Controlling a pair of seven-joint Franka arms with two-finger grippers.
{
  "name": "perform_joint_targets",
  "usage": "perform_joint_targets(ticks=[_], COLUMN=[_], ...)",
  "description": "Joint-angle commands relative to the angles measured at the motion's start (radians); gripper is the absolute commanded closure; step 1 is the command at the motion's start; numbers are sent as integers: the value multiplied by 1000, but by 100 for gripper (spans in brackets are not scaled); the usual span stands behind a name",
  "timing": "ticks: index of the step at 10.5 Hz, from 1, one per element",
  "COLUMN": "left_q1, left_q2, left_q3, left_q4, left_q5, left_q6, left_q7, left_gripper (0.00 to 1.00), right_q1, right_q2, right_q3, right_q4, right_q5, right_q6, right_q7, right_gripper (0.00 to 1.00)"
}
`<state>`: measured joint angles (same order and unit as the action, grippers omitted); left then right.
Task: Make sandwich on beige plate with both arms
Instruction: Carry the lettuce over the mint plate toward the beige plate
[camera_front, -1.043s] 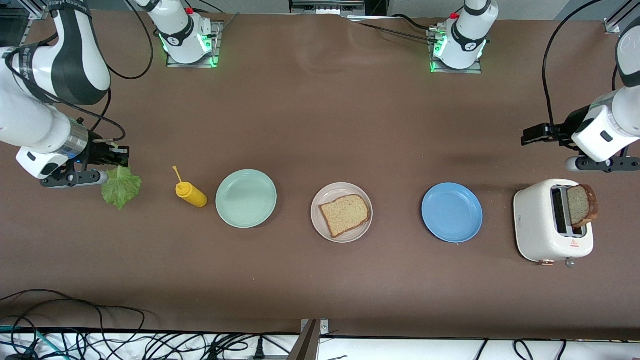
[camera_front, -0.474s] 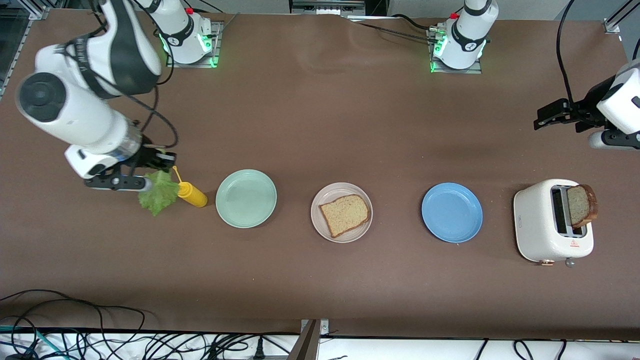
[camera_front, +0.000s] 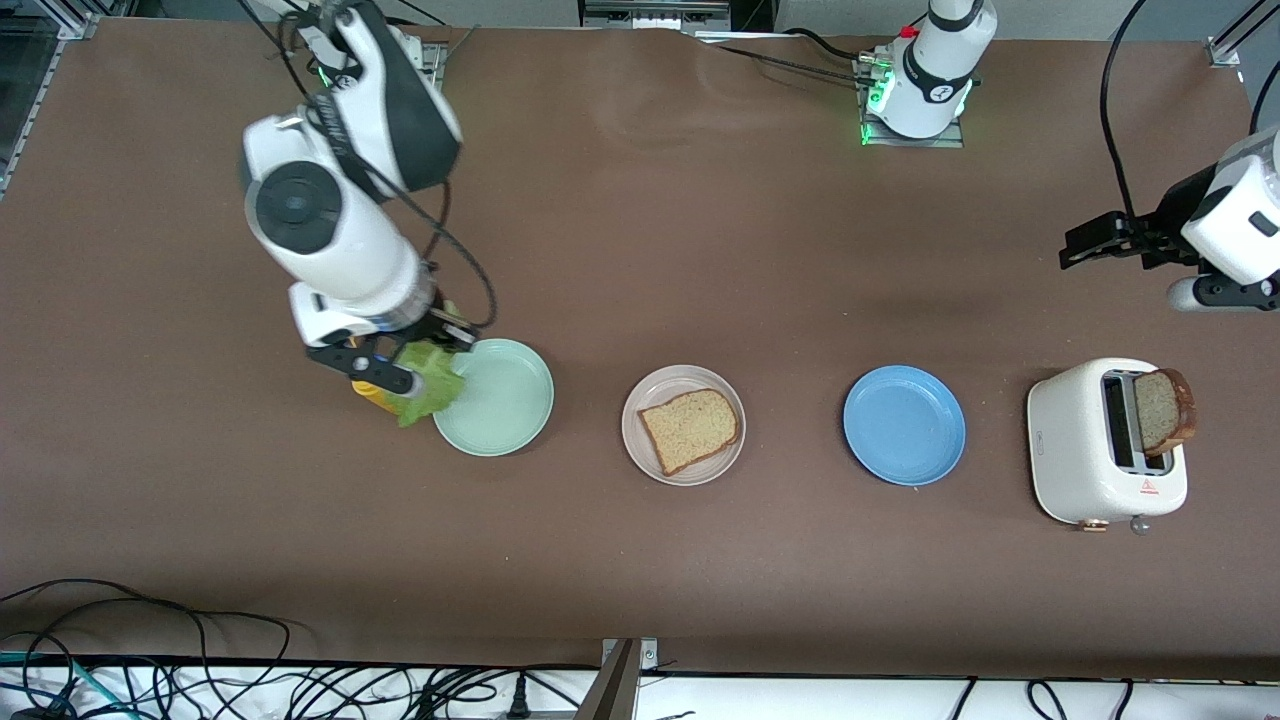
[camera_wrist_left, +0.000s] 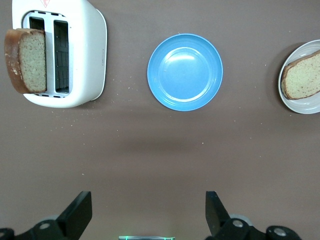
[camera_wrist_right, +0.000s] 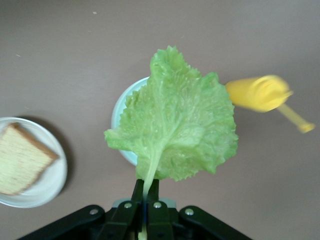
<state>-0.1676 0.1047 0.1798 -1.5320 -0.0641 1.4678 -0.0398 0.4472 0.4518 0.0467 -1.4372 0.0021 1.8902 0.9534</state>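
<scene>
One slice of brown bread (camera_front: 690, 429) lies on the beige plate (camera_front: 668, 381) in the middle of the row of plates. My right gripper (camera_front: 452, 338) is shut on the stem of a ruffled green lettuce leaf (camera_front: 428, 375). The leaf hangs over the rim of the mint-green plate (camera_front: 505, 400). In the right wrist view the lettuce (camera_wrist_right: 177, 130) spreads out from the right gripper (camera_wrist_right: 145, 187), with the beige plate (camera_wrist_right: 50, 187) off to one side. A second slice (camera_front: 1163, 410) stands up out of the toaster (camera_front: 1080, 450). My left gripper (camera_front: 1075, 245) hangs open and holds nothing, over bare table by the toaster.
A yellow mustard bottle (camera_front: 372, 395) lies beside the mint-green plate, mostly hidden under the right hand. A blue plate (camera_front: 904, 425) sits between the beige plate and the toaster. Cables run along the table edge nearest the front camera.
The right arm has carried the lettuce from its own end of the table, past the mustard bottle, to the mint-green plate's rim. The left gripper has shifted slightly and stays open.
</scene>
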Motion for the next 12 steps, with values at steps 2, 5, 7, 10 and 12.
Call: perform_joint_targets(ticks=[2,5,7,10,12], left_q1=[-4,-6,5,-4,0], left_q2=[10,10,10,10,10], left_q3=[-2,-8,-8,-11,-9], left_q4=[30,32,32,65,69], left_q5=[0,6,-6,16,24], left_q6=[-21,-20,-18,50,75], left_q7=[-8,267,305,299,185], left_gripper=[0,0,0,0,0], right_q1=[100,166,195,252,277], right_q2=[186,290,327,379,412], right_q3=[-10,-10,-10,-11,-11], right_q4=[172,175,175,176,187], right_q5=[6,4,4,-5,-2], right_q6=[183,482,594,681,688], right_q7=[351,654,688,679,686], right_gripper=[100,100,100,100,100])
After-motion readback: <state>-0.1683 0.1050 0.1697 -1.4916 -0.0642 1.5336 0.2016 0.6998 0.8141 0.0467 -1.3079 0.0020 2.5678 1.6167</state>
